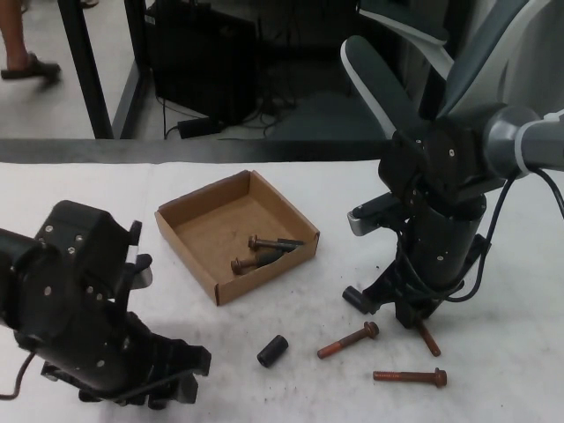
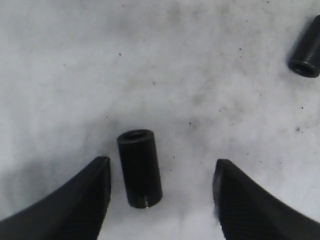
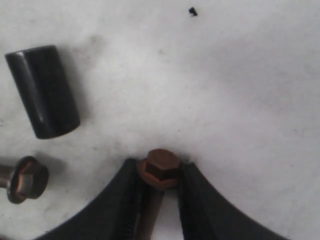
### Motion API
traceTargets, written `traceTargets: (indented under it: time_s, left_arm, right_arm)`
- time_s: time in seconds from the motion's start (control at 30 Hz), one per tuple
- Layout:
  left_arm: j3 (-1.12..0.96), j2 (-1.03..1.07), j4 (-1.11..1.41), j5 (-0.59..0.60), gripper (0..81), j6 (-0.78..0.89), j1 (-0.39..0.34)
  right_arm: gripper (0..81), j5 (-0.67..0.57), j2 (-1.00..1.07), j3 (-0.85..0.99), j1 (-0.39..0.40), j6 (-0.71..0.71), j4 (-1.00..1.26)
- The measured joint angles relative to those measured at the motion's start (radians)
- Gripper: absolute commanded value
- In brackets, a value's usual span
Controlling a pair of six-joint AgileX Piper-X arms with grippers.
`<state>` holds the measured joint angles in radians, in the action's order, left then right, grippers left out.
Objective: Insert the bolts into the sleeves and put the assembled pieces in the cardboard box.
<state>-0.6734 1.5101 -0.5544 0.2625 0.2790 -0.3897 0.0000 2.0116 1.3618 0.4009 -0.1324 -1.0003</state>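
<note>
sleeve [image 2: 140,167] nearest you lies flat on the table [image 2: 200,75] between the fingers of the left claw [image 2: 162,167], which is spread wide and touches nothing. it sits closer to one finger than the other, so on closing that finger probably meets it first and may roll the smooth cylinder out of the grip. a second sleeve [image 2: 305,50] lies well apart. in the high view the left arm covers the straddled sleeve, so you get no check on it from there.

further out, the right claw [image 3: 160,166] is pinched narrow on a held bolt [image 3: 159,170], gripped just under its head. the shank runs back between the fingers and its tip shows in the high view, so you can judge its tilt there. a crooked bolt would likely jam at a sleeve mouth. a third sleeve [image 3: 42,90] and a loose bolt [image 3: 22,179] lie near enough to be knocked.

farthest, the cardboard box [image 1: 187,260] holds two assembled pieces [image 1: 256,261]. whether their bolts are fully seated is too small to tell.
</note>
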Motion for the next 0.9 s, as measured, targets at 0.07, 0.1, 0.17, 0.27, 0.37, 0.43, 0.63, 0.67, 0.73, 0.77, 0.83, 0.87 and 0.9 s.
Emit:
traceTargets:
  time_s: [0.07, 0.1, 0.17, 0.27, 0.37, 0.43, 0.63, 0.67, 0.73, 0.77, 0.83, 0.87, 0.9]
  left_arm:
    - [0.0, 0.0, 0.0, -0.005, 57.3, 0.002, -0.001]
    - [-0.003, 0.0, 0.0, -0.011, 57.3, 0.006, -0.001]
    - [-0.006, 0.0, 0.0, -0.03, 57.3, 0.006, -0.001]
    - [-0.005, 0.003, 0.005, -0.06, 57.3, 0.006, -0.001]
    - [-0.012, 0.02, 0.008, -0.065, 57.3, 0.006, -0.001]
    - [-0.017, 0.027, 0.008, -0.065, 57.3, 0.006, -0.001]
    - [-0.02, 0.032, 0.007, -0.065, 52.4, 0.009, -0.001]
    - [-0.02, 0.032, 0.007, -0.065, 48.3, 0.009, -0.001]
    - [-0.02, 0.035, 0.007, -0.065, 37.4, 0.009, -0.001]
    - [-0.02, 0.035, 0.007, -0.07, 29.5, 0.009, -0.001]
    - [-0.02, 0.04, 0.007, -0.083, 14.5, 0.009, -0.001]
    - [-0.02, 0.041, 0.009, -0.087, 6.5, 0.009, -0.001]
    - [-0.02, 0.04, 0.01, -0.09, 0.6, 0.009, -0.001]
  right_arm:
    - [1.1, 0.0, 0.0, 0.0, 0.0, 0.0, 0.0]
    - [1.1, 0.0, 0.0, 0.0, 0.0, 0.0, 0.0]
    - [1.1, 0.0, 0.0, 0.0, 0.0, 0.0, 0.0]
    - [1.1, 0.0, 0.0, -0.002, 0.0, 0.0, 0.001]
    - [1.1, 0.0, 0.0, -0.004, -0.001, 0.0, 0.005]
    - [1.1, 0.0, 0.0, -0.004, -0.001, 0.0, 0.005]
    - [1.1, 0.0, -0.001, -0.004, -0.001, 0.0, 0.008]
    - [1.1, 0.0, -0.001, -0.004, -0.001, 0.0, 0.008]
    - [1.1, 0.0, -0.001, -0.004, -0.001, 0.0, 0.008]
    - [1.1, 0.0, -0.001, -0.004, -0.001, 0.0, 0.008]
    - [1.1, 0.0, -0.001, -0.004, -0.001, 0.0, 0.008]
    - [1.1, 0.0, -0.001, -0.004, -0.001, 0.0, 0.008]
    - [1.1, 0.0, -0.001, -0.004, -0.001, 0.0, 0.008]
